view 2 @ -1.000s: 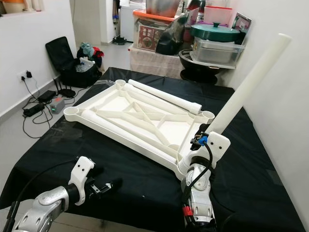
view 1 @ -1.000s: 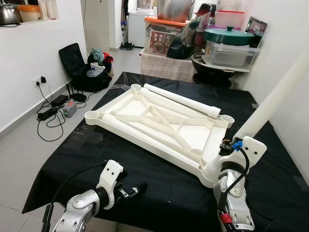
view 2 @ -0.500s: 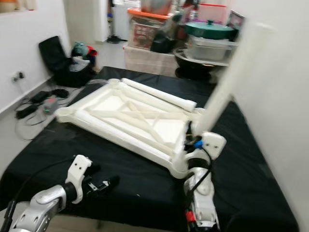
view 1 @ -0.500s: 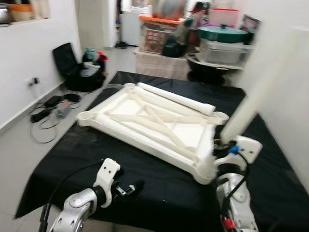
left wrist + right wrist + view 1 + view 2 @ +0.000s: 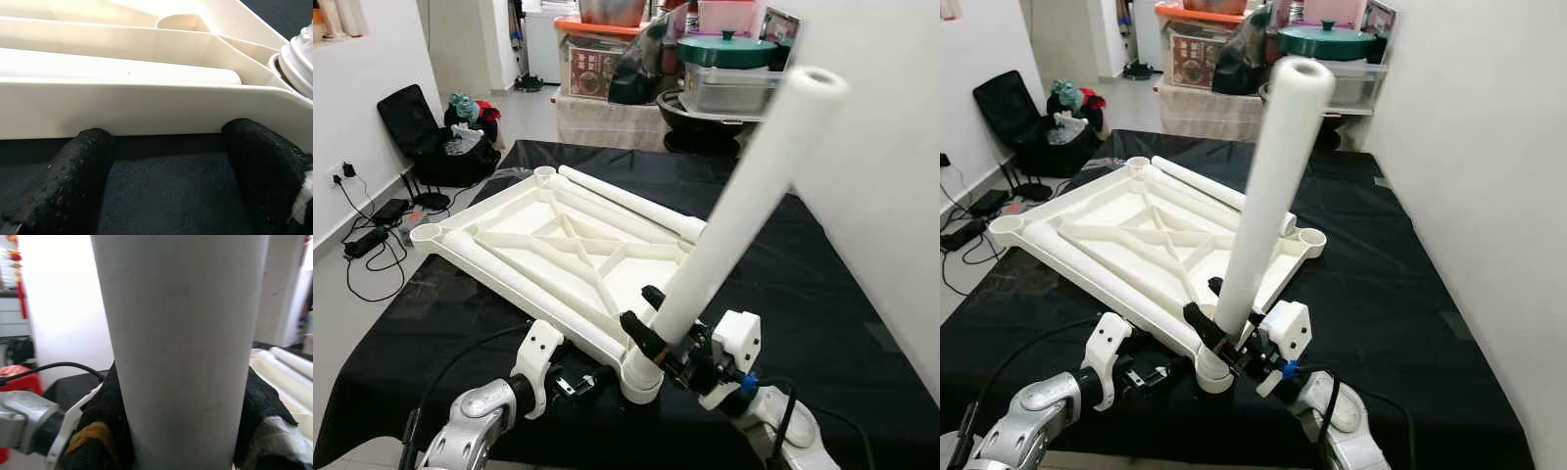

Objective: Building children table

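table top, white plastic, upside down (image 5: 558,245): 1.
corner sockets in its frame: 4 — one at the far left corner (image 5: 544,173), one at the left near corner (image 5: 427,233), one at the far right corner (image 5: 1312,237), one under the raised leg (image 5: 641,377).
table legs, white tube: 4 — one raised (image 5: 734,211), three lying on the frame (image 5: 626,201) (image 5: 524,291).
black cloth on the desk (image 5: 822,284): 1.
robot tools: 2 — left tool (image 5: 570,384), right tool (image 5: 651,338).
black bag on the floor (image 5: 431,147): 1.
green-lidded pot (image 5: 724,49): 1.
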{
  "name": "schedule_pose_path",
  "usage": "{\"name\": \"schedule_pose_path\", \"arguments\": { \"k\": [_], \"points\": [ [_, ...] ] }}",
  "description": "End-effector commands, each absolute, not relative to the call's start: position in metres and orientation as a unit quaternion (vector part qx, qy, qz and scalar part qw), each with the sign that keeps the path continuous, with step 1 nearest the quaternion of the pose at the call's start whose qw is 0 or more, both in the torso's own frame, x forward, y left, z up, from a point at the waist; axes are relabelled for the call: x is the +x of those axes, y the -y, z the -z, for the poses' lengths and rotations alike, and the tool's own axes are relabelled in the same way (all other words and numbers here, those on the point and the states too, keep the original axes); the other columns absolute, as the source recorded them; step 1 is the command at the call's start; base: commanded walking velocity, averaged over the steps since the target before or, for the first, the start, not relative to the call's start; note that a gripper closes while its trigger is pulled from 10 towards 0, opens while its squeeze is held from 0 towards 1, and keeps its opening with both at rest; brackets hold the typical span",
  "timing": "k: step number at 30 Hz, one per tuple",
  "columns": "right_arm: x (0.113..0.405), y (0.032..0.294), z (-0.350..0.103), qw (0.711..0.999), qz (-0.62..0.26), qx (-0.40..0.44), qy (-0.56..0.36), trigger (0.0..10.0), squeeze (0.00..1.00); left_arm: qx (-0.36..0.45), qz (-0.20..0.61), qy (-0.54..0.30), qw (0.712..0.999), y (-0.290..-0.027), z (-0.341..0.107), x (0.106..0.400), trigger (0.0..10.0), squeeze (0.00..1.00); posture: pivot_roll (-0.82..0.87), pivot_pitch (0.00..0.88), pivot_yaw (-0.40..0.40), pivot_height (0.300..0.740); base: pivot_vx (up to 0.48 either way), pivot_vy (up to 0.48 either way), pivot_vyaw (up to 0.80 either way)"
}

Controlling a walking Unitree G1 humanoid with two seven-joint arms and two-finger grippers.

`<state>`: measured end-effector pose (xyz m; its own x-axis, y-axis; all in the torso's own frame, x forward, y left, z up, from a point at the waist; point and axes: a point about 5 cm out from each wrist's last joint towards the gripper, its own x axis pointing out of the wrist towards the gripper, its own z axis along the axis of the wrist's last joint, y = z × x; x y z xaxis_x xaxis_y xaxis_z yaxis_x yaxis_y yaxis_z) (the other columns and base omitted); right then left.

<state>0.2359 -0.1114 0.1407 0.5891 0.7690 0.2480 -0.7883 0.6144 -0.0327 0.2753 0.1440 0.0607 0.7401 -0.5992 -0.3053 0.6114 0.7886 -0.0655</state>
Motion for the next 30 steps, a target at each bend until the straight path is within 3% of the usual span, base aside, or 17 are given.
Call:
{"name": "schedule_pose_path", "arguments": {
  "k": [1, 4, 12, 13, 15, 18, 30],
  "points": [
    [0.216, 0.090, -0.103, 0.848, -0.520, 0.099, -0.004, 0.0, 0.00, 0.015, 0.324, -0.170, 0.931, -0.145, -0.056, 0.272, 10.0, 0.00, 0.07, 0.000, -0.069, 0.740, 0.000, 0.000, 0.00],
    [0.217, 0.093, -0.105, 0.822, -0.558, 0.118, -0.008, 0.0, 0.00, 0.016, 0.325, -0.169, 0.930, -0.146, -0.057, 0.273, 10.0, 0.00, 0.07, 0.000, -0.070, 0.740, 0.000, 0.000, 0.00],
    [0.223, 0.095, -0.115, 0.783, -0.605, 0.142, -0.014, 0.0, 0.00, 0.017, 0.327, -0.167, 0.930, -0.146, -0.058, 0.274, 10.0, 0.00, 0.08, 0.000, -0.074, 0.740, 0.000, 0.000, 0.00],
    [0.229, 0.091, -0.123, 0.766, -0.624, 0.154, -0.008, 0.0, 0.00, 0.017, 0.330, -0.166, 0.929, -0.145, -0.058, 0.273, 10.0, 0.00, 0.09, 0.000, -0.078, 0.740, 0.000, 0.000, 0.00],
    [0.229, 0.091, -0.123, 0.766, -0.624, 0.154, -0.008, 0.0, 0.00, 0.017, 0.330, -0.166, 0.929, -0.145, -0.058, 0.273, 10.0, 0.00, 0.09, 0.000, -0.078, 0.740, 0.000, 0.000, 0.00],
    [0.240, 0.079, -0.140, 0.738, -0.657, 0.153, 0.010, 0.0, 0.00, 0.016, 0.333, -0.165, 0.928, -0.143, -0.058, 0.271, 10.0, 0.00, 0.11, 0.000, -0.092, 0.740, 0.000, 0.000, 0.00],
    [0.246, 0.066, -0.134, 0.726, -0.675, 0.133, 0.009, 0.0, 0.00, 0.013, 0.324, -0.167, 0.931, -0.147, -0.057, 0.266, 10.0, 0.00, 0.12, 0.000, -0.107, 0.740, 0.000, 0.000, 0.00]
  ]
}}
